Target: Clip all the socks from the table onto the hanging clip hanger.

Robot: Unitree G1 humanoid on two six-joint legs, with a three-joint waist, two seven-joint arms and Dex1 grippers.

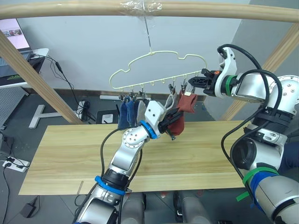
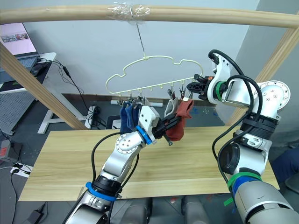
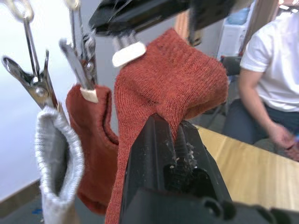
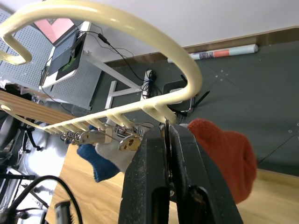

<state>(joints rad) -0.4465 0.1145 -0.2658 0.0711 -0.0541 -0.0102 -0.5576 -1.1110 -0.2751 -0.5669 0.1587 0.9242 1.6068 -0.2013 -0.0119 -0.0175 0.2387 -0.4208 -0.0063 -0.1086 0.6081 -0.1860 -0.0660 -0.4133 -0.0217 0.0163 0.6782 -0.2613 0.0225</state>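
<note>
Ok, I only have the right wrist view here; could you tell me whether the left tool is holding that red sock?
Observer: Yes, the left tool is shut on the rust-red sock, with its cuff up at the end clip.
Operator: Is another red one hung?
Observer: Yes, a second rust-red sock hangs from the neighbouring clip.
Operator: Is anyone nearby?
Observer: A person in a white shirt sits beyond the table.
</note>
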